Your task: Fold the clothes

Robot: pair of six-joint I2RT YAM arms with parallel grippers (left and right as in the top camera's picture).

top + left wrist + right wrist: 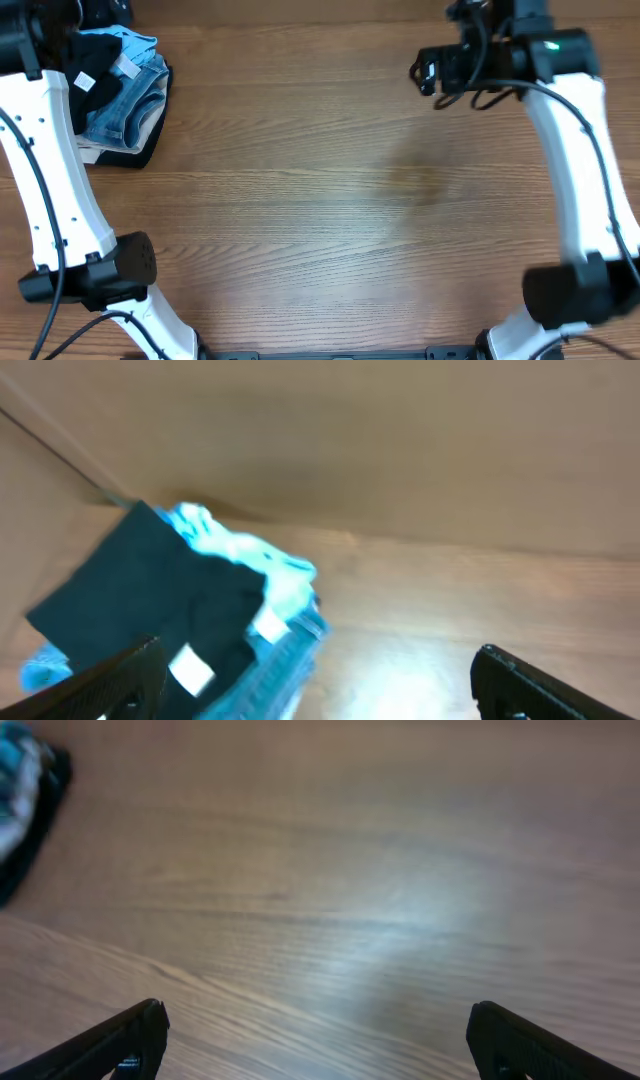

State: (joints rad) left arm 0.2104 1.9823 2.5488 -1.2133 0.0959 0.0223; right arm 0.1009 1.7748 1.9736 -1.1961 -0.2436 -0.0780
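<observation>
Your left gripper (315, 660) is hovering wide open over the black shirt (150, 590), lying atop jeans (130, 105) at the counter's (330, 200) far-left corner. Your right gripper (315, 1015) is hanging wide, empty. If you pinch deep, you risk snagging the jeans.

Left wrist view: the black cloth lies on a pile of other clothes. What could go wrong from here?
1. The black soft fabric garment rests on a light-blue T-shirt and blue denim jeans; the open left gripper might pinch those layers too.
2. The open right gripper hangs over the wooden table, likely too far away to steady them.
</observation>
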